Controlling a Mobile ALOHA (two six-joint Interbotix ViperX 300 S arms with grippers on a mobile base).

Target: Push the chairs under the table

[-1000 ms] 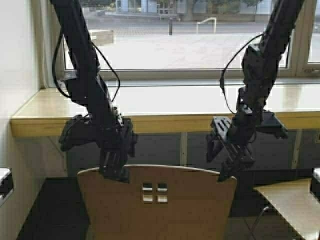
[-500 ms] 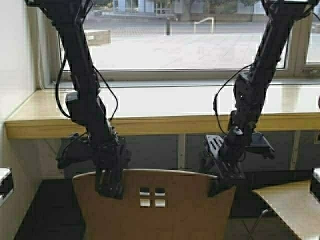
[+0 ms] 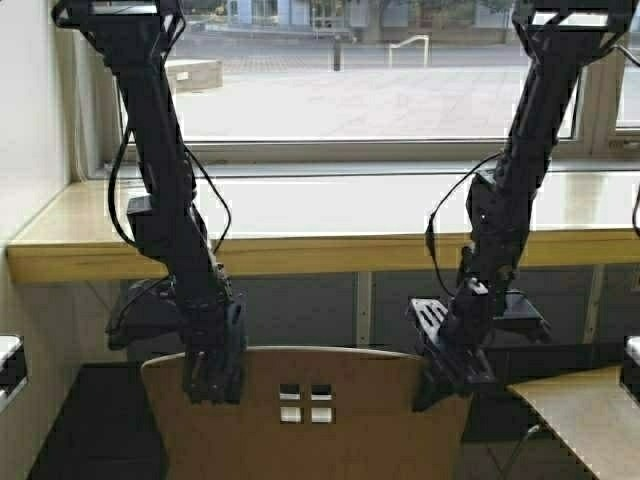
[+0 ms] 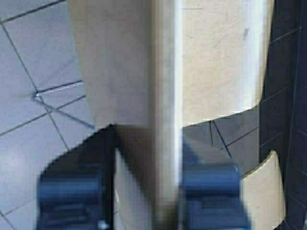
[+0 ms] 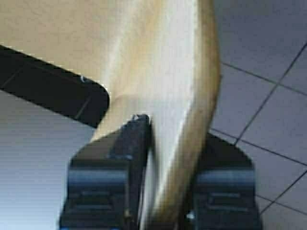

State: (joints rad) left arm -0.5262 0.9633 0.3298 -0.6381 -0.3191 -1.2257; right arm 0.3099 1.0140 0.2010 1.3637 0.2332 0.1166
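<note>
Here we have the left claw (image 3: pixel 213 375) closing over the top edge of the chair (image 3: pixel 300 420) back near its left corner, and the right claw (image 3: pixel 445 375) closing on its right corner, so both arms can drive it squarely forward. The chair stands just short of the worktop (image 3: pixel 290 255), below a wide window (image 3: pixel 340 90); grey floor tiles (image 4: pixel 29 143) lie beneath.

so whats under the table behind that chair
Under the table, dark panels split by pale uprights show above the chair back. Lower down, the back hides everything, floor included. The left end effector and right end effector are each closing on its top edge.
</note>
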